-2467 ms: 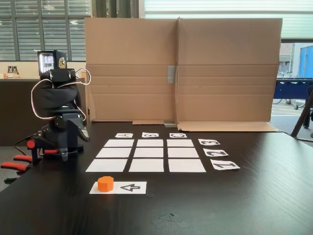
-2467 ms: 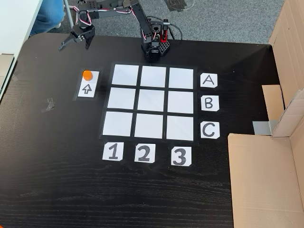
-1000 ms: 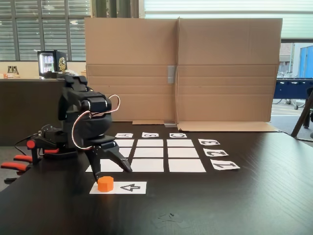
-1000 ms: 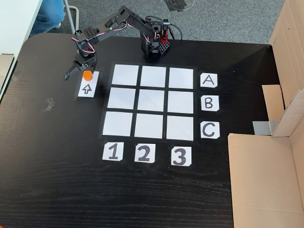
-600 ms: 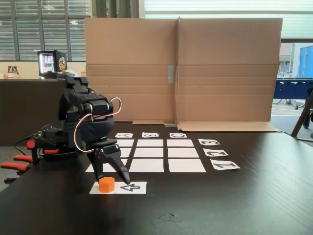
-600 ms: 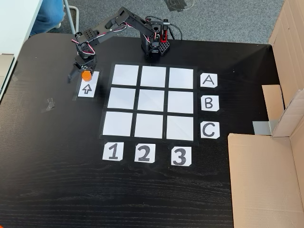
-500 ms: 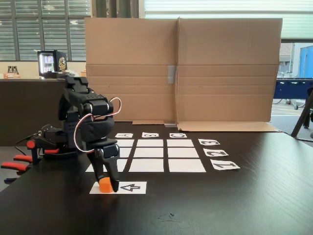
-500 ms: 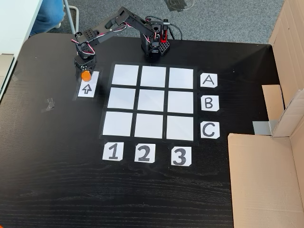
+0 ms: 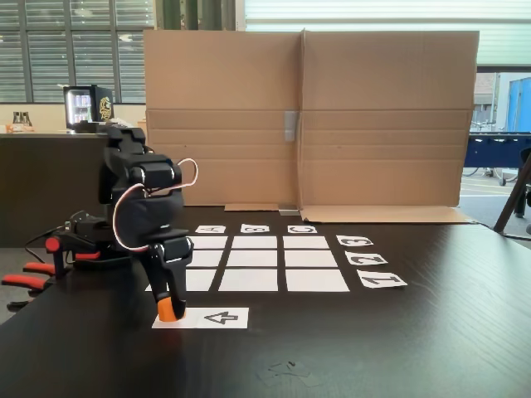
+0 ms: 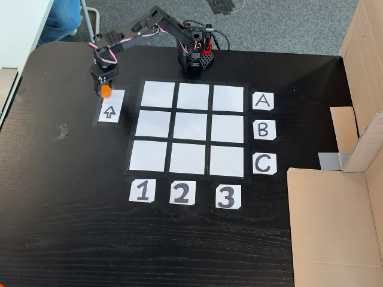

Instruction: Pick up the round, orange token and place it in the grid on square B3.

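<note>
Black wooden tabletop (image 10: 72,227); we count nine white paper rectangles in one grid (image 10: 191,127), six label cards. One small orange faceted plastic token (image 9: 167,310) sits clenched in the jaws over the arrow strip (image 10: 110,106).

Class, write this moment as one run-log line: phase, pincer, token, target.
phase: pickup | pincer: shut on token | token: at arrow strip, outside grid | target: square B3 bare
</note>
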Motion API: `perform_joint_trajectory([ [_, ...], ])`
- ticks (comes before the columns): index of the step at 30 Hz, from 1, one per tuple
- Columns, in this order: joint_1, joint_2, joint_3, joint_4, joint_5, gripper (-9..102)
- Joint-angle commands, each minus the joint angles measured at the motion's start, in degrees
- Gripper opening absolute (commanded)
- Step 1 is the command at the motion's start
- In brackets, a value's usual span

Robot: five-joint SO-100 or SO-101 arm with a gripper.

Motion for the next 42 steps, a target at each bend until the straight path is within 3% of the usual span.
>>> perform_joint_trajectory([
  [1,0.26,8.79,0.53,-0.26,-1.93,-1],
  [7,-1.49,19.60,3.87,0.97,-5.27,-1],
  [14,-9.93,33.22,8.88,7.21,-7.12,-1],
  [27,-43.24,54.32,18.37,9.76,-1.14,-1],
  [42,-77.17,47.99,18.19,9.40,12.13,-1],
])
